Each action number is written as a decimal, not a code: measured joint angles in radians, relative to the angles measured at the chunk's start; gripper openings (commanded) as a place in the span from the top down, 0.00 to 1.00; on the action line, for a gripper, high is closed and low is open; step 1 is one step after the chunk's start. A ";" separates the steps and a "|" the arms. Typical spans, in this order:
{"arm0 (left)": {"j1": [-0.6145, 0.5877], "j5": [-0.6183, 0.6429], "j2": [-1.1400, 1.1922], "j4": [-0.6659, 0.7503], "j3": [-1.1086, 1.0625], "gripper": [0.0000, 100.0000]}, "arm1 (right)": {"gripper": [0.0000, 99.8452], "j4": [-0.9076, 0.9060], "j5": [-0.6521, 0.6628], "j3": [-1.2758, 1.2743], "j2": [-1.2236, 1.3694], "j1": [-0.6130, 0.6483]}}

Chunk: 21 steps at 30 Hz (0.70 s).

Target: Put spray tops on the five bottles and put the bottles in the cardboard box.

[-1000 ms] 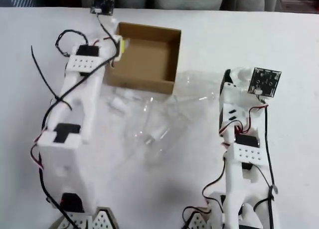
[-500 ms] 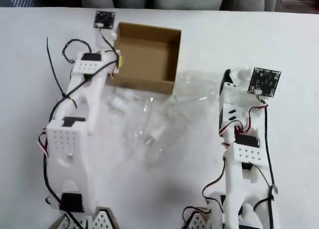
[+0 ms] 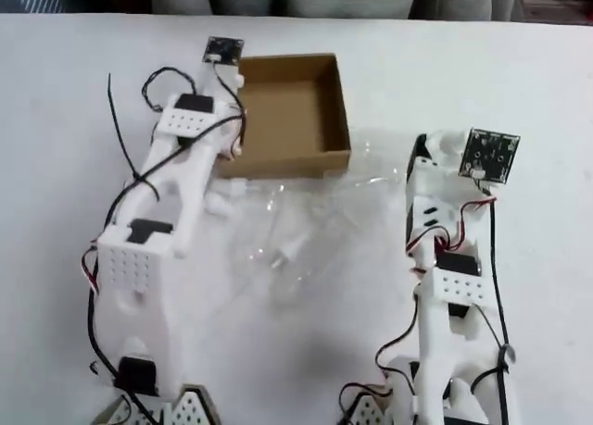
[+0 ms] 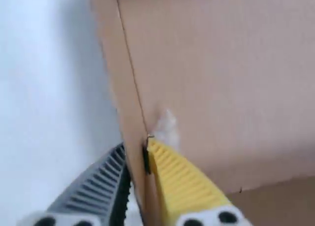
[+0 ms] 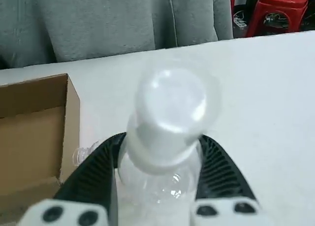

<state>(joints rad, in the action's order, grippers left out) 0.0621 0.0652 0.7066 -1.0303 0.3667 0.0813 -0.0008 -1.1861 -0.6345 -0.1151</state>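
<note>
Looking down on this setup, the biggest thing is the white table point(image 3: 519, 82), which carries both arms and everything else. Past its far edge, way out ahead of the right pincer point(image 5: 162, 137), a red stool point(image 5: 283, 9) stands in the room. Next down is the cardboard box point(image 3: 287, 163), open side up with its brown floor showing, right at the left pincer point(image 4: 138, 149). That pincer is clamped on the box's side wall: yellow finger point(image 4: 182, 181) inside the box, grey finger point(image 4: 93, 186) outside over the table, cardboard pinched between them. From the right pincer the box is ahead and off to one side, near but not touching. The right pincer is closed on a clear bottle point(image 5: 170, 103), with the black fingers point(image 5: 93, 172) hugging it from both sides and its round end poking out beyond the tips. Between the two pincers, nearer the arms' bases than the box, a jumble of loose clear bottles point(image 3: 296, 231) lies on the table. Honestly can't count them, they're see-through and overlap. A couple of small white spray tops point(image 3: 220, 203) lie just behind the left pincer, close to the box's near wall. Smallest of all, a whitish fuzzy spot point(image 4: 167, 125) sits on the inside of the box wall right at the yellow fingertip, and I can't tell what it is.
</note>
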 measured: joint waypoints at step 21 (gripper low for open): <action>0.097 -0.087 -0.474 0.427 -0.704 0.98 | 0.99 0.000 0.006 -0.002 -0.002 -0.002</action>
<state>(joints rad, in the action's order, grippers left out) 0.1588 -0.0222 0.2325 -0.6038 -0.3376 0.0813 0.0054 -1.1876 -0.6360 -0.1166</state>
